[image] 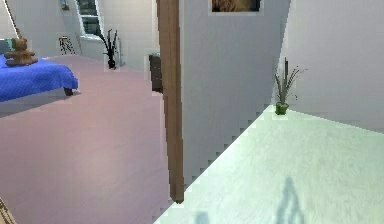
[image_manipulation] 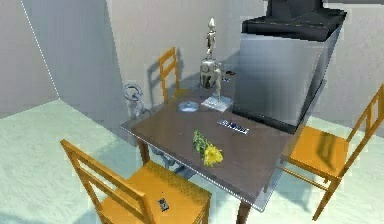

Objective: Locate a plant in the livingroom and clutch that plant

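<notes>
The step in hand looks like the reach: stay still beside the table and work the arm toward the yellow-flowered plant on it. Another plant stands far right by the wall — thin green blades in a small pot. Farther left, a dark plant sits beyond a blue bed — a bedroom, so likely the wrong one. The claw's state cannot be told.

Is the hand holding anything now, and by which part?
That cannot be told here. A potted plant stands on the floor by the wall ahead.
</notes>
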